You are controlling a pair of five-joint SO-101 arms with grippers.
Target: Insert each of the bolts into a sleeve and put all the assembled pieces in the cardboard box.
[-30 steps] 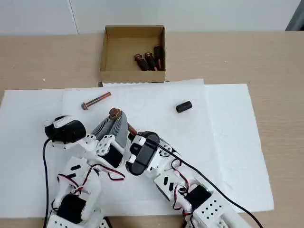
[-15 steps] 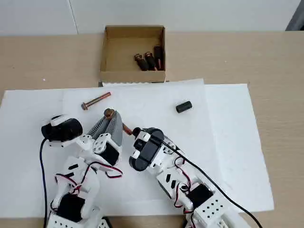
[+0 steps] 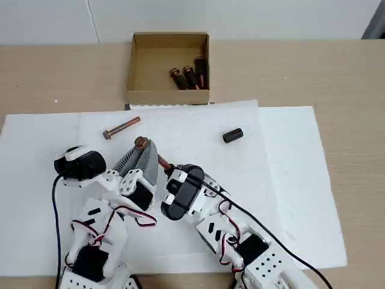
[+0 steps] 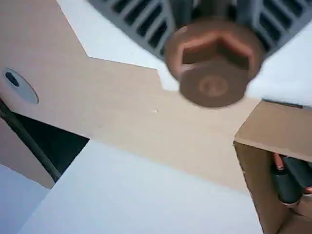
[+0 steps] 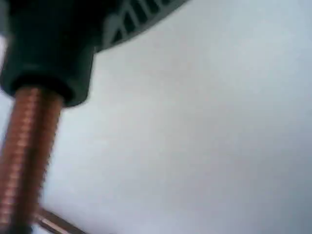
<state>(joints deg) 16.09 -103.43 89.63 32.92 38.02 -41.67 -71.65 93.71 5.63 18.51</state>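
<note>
A cardboard box (image 3: pixel 144 66) sits at the worktop's (image 3: pixel 301 72) far side, with three assembled pieces (image 3: pixel 189 77) in its right half. On the paper sheet (image 3: pixel 289 180) before it lie a loose bolt (image 3: pixel 121 128), left, and a loose sleeve (image 3: pixel 233 135), right. Nearer, the left pincer's (image 3: pixel 143 150) second bolt (image 4: pixel 212 61) runs into the right pincer's (image 3: pixel 170 170) second sleeve (image 5: pixel 48 53).

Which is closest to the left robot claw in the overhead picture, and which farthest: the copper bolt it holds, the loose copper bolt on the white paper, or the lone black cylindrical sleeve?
1. Held copper bolt: clamped in the left gripper.
2. Loose copper bolt: on the white paper, just beyond and leftward.
3. Lone black cylindrical sleeve: far off to the right.
</note>
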